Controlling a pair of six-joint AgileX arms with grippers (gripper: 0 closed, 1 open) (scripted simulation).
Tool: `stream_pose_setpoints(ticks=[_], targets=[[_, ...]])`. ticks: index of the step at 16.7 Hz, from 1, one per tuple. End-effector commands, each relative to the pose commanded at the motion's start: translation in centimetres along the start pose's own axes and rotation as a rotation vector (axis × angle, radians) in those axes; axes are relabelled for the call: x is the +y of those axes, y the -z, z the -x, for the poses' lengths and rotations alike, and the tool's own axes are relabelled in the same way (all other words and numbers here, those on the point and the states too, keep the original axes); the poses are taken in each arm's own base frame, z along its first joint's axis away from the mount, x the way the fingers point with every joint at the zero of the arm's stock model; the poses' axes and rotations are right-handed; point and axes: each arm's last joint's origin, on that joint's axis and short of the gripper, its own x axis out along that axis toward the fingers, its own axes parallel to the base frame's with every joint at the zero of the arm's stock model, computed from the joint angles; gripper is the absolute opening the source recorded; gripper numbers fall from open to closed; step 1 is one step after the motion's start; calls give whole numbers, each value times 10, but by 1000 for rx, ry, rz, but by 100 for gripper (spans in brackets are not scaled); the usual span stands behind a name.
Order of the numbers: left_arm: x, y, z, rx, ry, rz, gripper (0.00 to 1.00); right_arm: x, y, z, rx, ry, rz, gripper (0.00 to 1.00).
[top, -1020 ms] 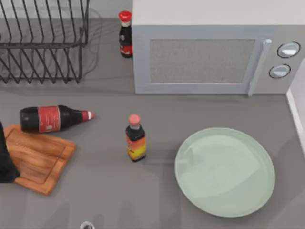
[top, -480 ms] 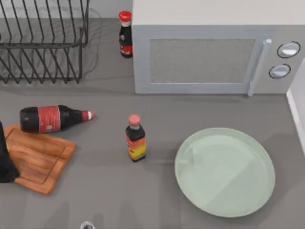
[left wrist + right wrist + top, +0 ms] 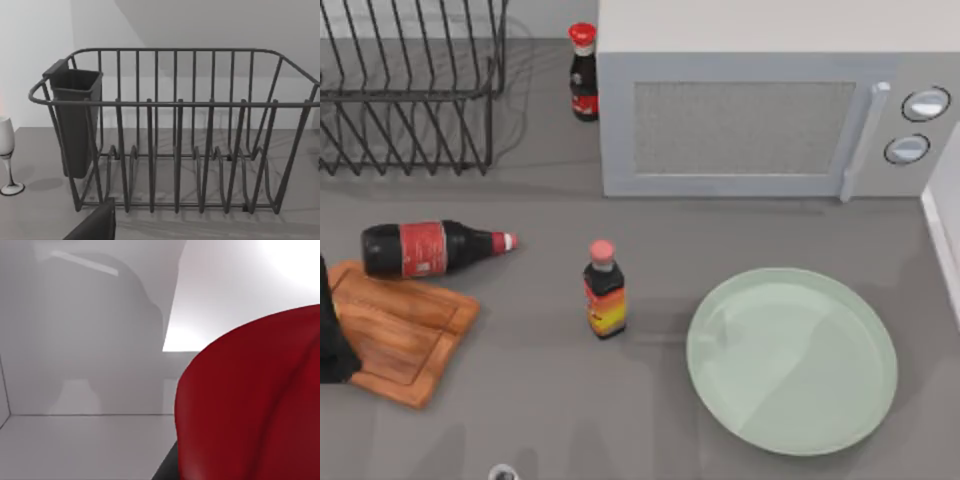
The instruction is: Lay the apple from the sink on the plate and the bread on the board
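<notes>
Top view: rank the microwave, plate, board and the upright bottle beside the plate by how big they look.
1. Microwave, largest by far.
2. Plate.
3. Board; its left end is hidden behind the dark left arm and the picture's edge, so its full size is unsure.
4. Upright bottle, smallest.

A grained wooden board (image 3: pixel 405 330), a smooth glossy plate (image 3: pixel 790 360), a dark wire rack (image 3: pixel 175 135) and a glossy red apple (image 3: pixel 255 405) are seen.
</notes>
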Motion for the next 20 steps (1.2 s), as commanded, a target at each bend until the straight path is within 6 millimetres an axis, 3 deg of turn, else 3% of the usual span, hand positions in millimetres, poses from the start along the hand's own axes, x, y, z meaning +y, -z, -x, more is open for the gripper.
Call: stream_pose_setpoints(ticks=[3,6,14,20], targets=[[0,0,0,0,0,0,100,7,-3,11,-23,8,-1,0],[0,0,0,0,0,0,100,36,-4,24,-14,6,-4,0],[0,0,0,0,0,0,100,164,21,48,115,22,-9,0],[0,0,0,0,0,0,100,261,49,75,89,38,-3,0]])
